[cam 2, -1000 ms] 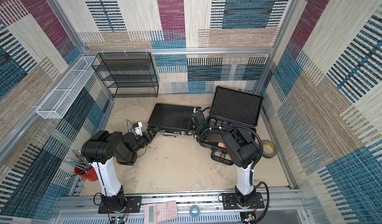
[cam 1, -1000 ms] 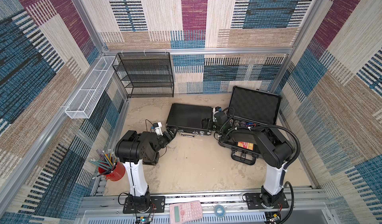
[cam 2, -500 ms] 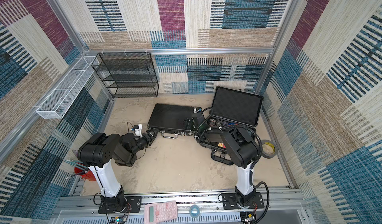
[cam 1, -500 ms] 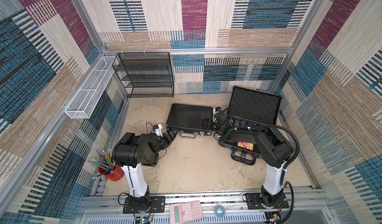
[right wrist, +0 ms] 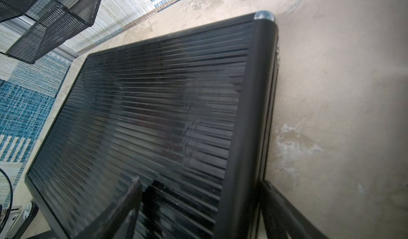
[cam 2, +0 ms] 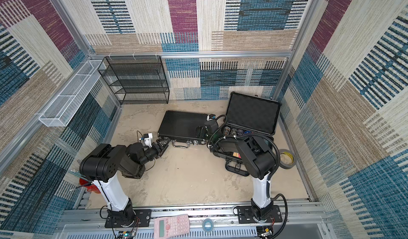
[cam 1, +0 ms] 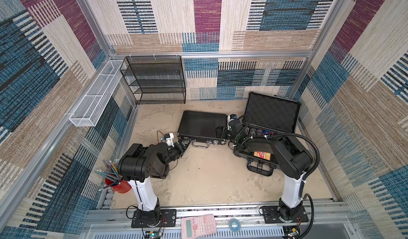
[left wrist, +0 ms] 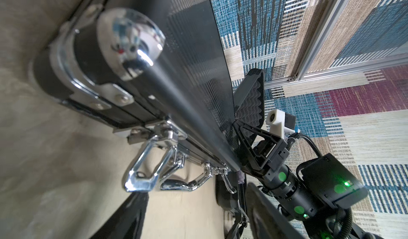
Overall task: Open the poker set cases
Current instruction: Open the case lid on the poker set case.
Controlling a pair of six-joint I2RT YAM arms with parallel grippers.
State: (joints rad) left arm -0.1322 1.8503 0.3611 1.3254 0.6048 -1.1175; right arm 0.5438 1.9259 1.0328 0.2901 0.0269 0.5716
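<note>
The slim black case [cam 1: 203, 125] lies flat in the middle of the sandy worktop [cam 1: 209, 182], and its lid is down. Its thin handle [cam 1: 199, 145] points toward the robot. The left pincer [cam 1: 185, 144] sits low at the front left corner of this case, just beside it. Its jaws look apart in both top views, but they are small there, so it is hard to be sure. In the left wrist view, the silver latch [left wrist: 152, 160] closest to that corner sticks out from the front of the case, flipped away from the lid.

The right pincer [cam 1: 220, 132] is at the right end of the same case, and its jaws are apart. In the right wrist view, one of its fingers [right wrist: 125, 202] is over the ribbed lid. The other is down by the right end wall, so the right edge of the lid is between them.

The other black case [cam 1: 272, 114] sits just to the right of the slim one, near the right wall. Its lid stands up and shows bumpy black foam. The right arm [cam 1: 287, 156] reaches across its bottom half and hides much of it. A row of round things [cam 1: 254, 131] and a little red box [cam 1: 260, 154] show inside. Its thick handle [cam 1: 260, 170] points toward the robot.

A black wire shelf [cam 1: 154, 81] stands against the back wall. A red cup [cam 1: 117, 182] of pencils is by the left arm. A pink calculator [cam 1: 198, 224] lies on the front rail.
</note>
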